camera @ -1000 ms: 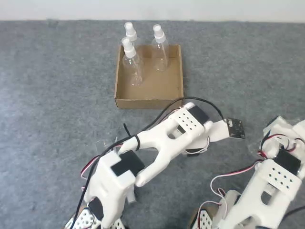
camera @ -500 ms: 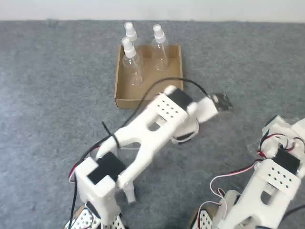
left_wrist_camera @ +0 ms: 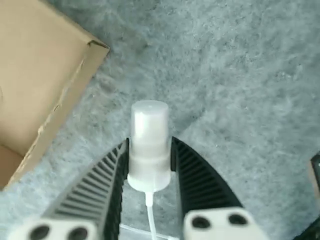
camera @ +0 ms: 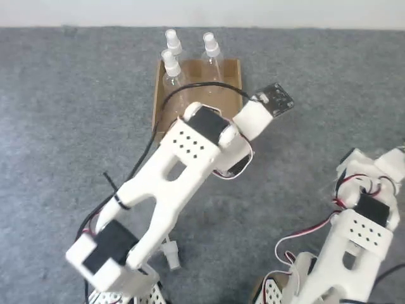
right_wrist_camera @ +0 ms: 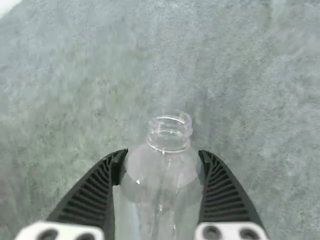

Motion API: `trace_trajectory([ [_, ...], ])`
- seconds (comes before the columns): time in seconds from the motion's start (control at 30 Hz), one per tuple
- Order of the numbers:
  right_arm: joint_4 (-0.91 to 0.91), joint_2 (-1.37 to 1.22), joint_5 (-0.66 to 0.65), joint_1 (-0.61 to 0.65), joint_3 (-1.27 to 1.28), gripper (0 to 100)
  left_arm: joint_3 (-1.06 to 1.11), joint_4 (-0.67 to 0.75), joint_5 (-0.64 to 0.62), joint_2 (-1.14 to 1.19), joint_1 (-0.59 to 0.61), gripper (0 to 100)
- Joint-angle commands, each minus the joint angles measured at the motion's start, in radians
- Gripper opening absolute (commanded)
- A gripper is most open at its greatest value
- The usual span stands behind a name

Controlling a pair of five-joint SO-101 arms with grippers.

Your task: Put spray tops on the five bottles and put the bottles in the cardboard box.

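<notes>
My left gripper (left_wrist_camera: 149,145) is shut on a white spray top (left_wrist_camera: 148,150) whose thin tube hangs down between the fingers; it hovers over the grey carpet just off a corner of the cardboard box (left_wrist_camera: 45,85). My right gripper (right_wrist_camera: 162,156) is shut on a clear bottle (right_wrist_camera: 167,160) with an open, uncapped neck. In the high view the left arm (camera: 186,155) stretches to the box (camera: 233,73), which holds three clear bottles (camera: 172,75) with spray tops on. The right arm (camera: 364,231) stands at the near right.
Another white spray top (camera: 169,252) lies on the carpet near the left arm's base. Grey carpet (camera: 76,126) stretches open to the left and right of the box. A pale wall runs along the far edge.
The left arm has swung up and away from its base toward the box, carrying the spray top. The right arm has shifted slightly.
</notes>
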State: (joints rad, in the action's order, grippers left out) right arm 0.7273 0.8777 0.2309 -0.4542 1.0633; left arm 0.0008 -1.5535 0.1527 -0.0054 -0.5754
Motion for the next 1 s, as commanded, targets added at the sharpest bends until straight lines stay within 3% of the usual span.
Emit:
trace_trajectory([
  [0.0, -0.021, 0.045, -0.012, 0.033, -0.011, 1.3, 0.007, -0.006, -0.054, -0.112, 0.008, 1],
  [0.37, -0.013, 0.048, -0.011, 0.099, -0.014, 1.3, 0.102, 0.002, -0.295, -0.391, 0.006, 1],
  [0.7, 0.074, 0.305, -0.014, 0.188, 0.052, 1.3, 0.417, 0.321, -0.359, -0.686, 0.091, 1],
  [0.97, 0.077, 0.518, -0.018, 0.292, 0.153, 1.3, 0.532, 0.417, -0.502, -0.858, 0.189, 1],
])
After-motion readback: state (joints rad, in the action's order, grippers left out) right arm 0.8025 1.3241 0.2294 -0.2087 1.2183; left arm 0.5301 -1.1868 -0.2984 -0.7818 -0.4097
